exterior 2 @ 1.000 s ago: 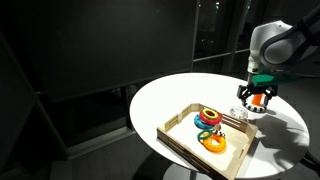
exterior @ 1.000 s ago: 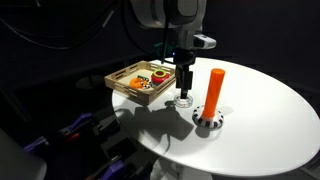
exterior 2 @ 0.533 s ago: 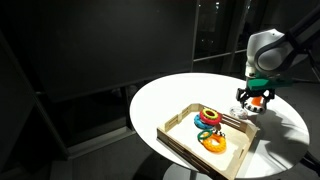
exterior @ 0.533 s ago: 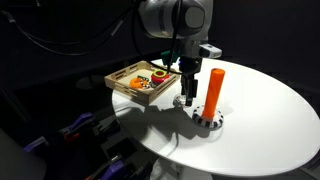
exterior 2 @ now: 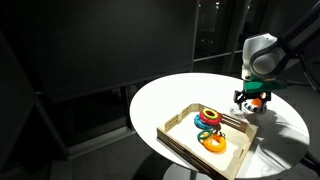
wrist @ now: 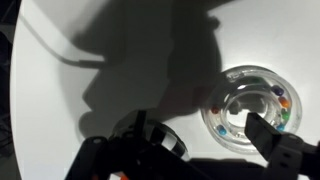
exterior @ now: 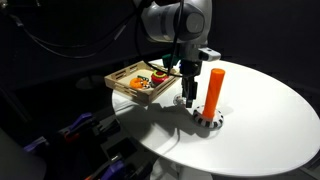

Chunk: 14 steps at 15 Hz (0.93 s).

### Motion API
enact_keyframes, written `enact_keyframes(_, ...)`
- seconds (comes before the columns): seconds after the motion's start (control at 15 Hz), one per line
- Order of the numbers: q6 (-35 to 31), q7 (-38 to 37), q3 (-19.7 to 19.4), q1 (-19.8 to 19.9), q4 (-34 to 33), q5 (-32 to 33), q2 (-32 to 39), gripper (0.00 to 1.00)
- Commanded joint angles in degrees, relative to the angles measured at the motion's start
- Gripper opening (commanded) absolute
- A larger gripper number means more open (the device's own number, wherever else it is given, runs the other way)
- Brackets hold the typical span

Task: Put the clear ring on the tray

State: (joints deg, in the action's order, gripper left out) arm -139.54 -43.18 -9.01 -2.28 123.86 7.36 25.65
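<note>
So the big round white table (exterior: 270, 110) takes up most of the scene, and the Panda arm (exterior: 178, 20) comes down over it from above. Next in size is the light-wood tray (exterior: 125, 92), which sits toward one edge of the table with a bunch of coloured rings (exterior: 152, 78) lying inside it; you get the same tray (exterior 2: 185, 148) and rings (exterior 2: 208, 125) in both exterior views. Well apart from the tray there's an orange peg (exterior: 214, 88) standing upright, with a black-and-white checkered ring (exterior: 208, 120) around its foot. The gripper (exterior: 186, 97) is down low at the tabletop, just beside the peg on the tray side. In the wrist view the gripper (wrist: 205, 135) has its fingers (wrist: 280, 145) spread wide and isn't clamping anything. The clear ring (wrist: 250, 108) lies flat on the white table, not in the tray. It sits partly between the fingers, up against one of them, and you can see little coloured beads inside the glassy rim.
</note>
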Motion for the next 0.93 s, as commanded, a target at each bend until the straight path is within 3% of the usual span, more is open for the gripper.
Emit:
enact_keyframes(0.0, -0.19, -1.57, -1.04, -1.24, -1.7, -0.18, 1.51, 1.0)
enact_keyframes(0.87, -0.23, -2.47, -1.39, -1.98, -2.17, -0.32, 2.91, 1.0)
